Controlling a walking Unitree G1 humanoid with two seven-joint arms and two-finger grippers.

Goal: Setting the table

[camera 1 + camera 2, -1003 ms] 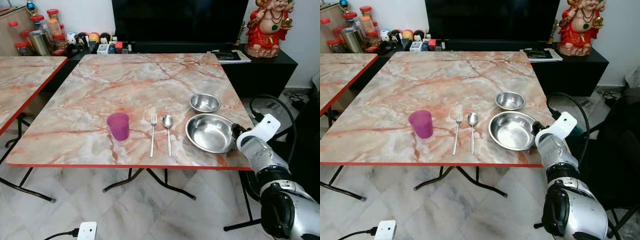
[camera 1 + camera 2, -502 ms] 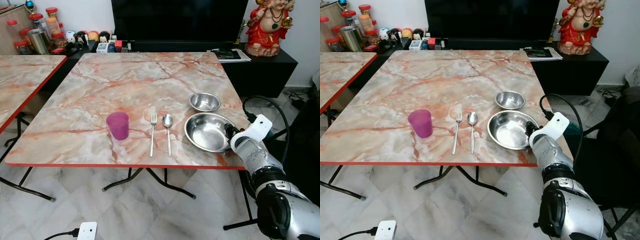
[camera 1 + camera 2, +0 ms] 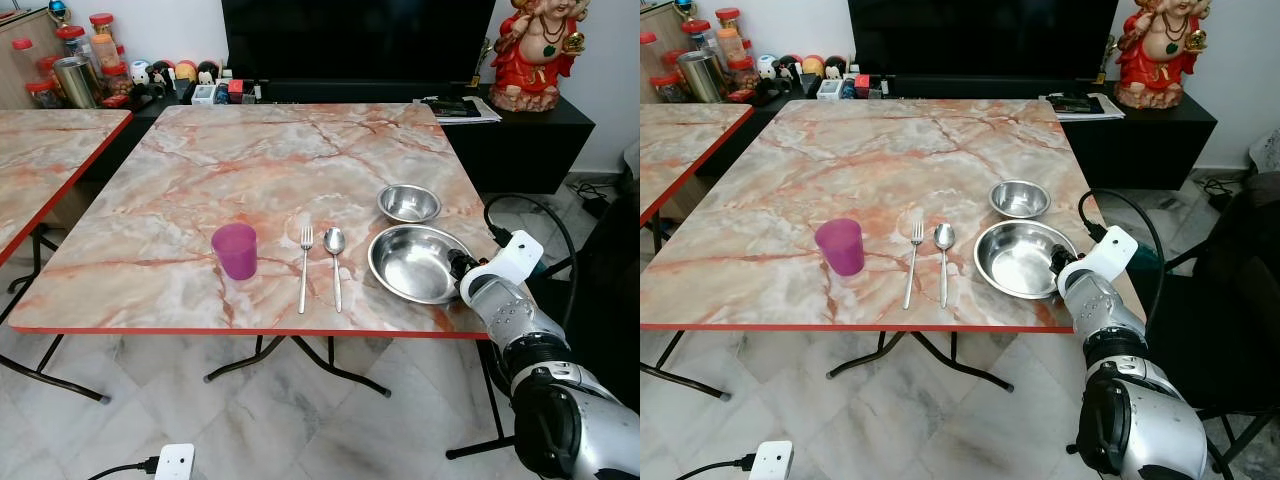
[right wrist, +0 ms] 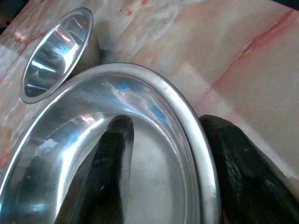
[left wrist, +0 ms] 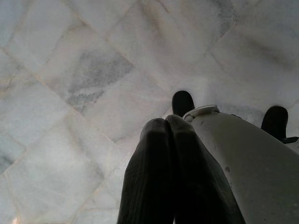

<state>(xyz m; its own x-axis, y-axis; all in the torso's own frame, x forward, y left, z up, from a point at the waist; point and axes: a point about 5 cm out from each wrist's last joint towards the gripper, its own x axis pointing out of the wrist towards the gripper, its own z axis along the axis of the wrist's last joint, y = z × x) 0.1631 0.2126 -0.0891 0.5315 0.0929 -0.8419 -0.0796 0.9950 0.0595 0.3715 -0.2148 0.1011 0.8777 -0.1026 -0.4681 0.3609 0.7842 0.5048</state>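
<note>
Straddling large steel bowl (image 4: 154, 107) rim: right gripper (image 4: 173, 163); no legible writing.

A home living-dining room: marble-top table (image 3: 250, 170), television (image 3: 358, 40), figurine (image 3: 535, 45), jars (image 3: 75, 60) beyond the right gripper (image 3: 462, 268).

Steel dish (image 3: 416, 263) upright beside spoon (image 3: 335, 262)

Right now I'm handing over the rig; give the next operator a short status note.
Right gripper straddles the near-right rim of the large steel bowl, one finger inside, one outside; grip not confirmed.
Left gripper hangs shut over the floor, idle.
On the marble table: purple cup, fork, spoon, small steel bowl behind the large one.
Remaining: finish placing the large bowl.
</note>
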